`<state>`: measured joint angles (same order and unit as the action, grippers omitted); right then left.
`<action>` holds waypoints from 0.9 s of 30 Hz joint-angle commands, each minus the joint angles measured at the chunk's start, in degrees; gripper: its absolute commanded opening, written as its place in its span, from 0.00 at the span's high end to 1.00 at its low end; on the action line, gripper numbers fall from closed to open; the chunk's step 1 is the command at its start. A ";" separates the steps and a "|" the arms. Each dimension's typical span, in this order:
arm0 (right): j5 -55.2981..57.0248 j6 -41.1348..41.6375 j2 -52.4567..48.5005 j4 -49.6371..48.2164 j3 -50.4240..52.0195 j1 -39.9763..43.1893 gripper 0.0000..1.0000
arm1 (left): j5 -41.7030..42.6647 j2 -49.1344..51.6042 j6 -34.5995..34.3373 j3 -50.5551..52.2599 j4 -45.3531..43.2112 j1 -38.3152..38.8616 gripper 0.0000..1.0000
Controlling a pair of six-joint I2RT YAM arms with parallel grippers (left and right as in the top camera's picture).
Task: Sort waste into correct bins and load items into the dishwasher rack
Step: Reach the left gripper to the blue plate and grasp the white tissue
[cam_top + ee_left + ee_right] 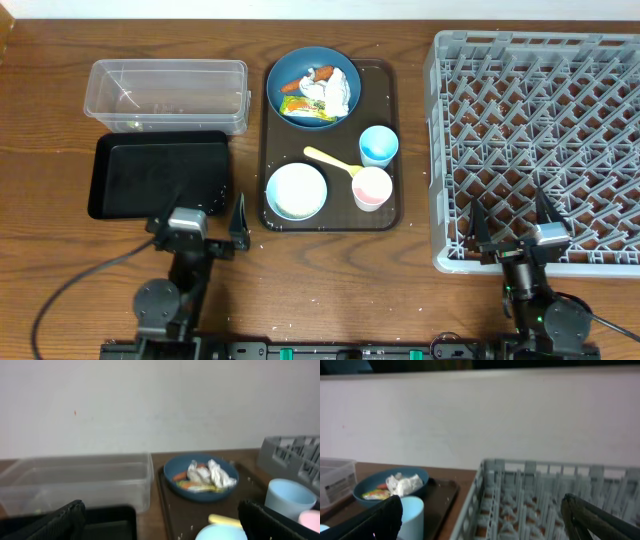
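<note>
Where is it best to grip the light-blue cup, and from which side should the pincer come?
Probably its rim, from straight above: the light-blue cup stands upright with its mouth open, so one finger can go inside and one outside. The pink cup and the yellow spoon sit close by, so a sideways approach looks crowded.

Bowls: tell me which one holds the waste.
The dark-blue bowl, with tissue and carrot inside; the white bowl looks empty.
</note>
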<state>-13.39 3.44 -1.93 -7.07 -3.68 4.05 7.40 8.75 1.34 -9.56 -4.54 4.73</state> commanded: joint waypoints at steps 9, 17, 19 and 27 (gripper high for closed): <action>-3.28 -2.91 -22.40 12.39 -25.35 0.26 0.01 | 5.53 33.51 0.35 -32.30 9.66 0.24 0.01; -9.44 -3.76 -43.36 27.54 -45.20 0.26 0.01 | 5.66 61.35 0.35 -63.04 30.38 3.23 0.01; -9.62 -3.74 -47.47 31.76 -49.18 0.26 0.01 | 5.44 69.13 0.37 -72.70 37.00 4.83 0.01; -10.34 -3.67 -55.56 38.27 -53.31 0.26 0.01 | -1.25 97.57 0.35 -109.00 58.25 11.85 0.01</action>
<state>-22.02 0.38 -55.96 30.37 -55.61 4.05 8.97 98.06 1.54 -107.90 50.22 13.98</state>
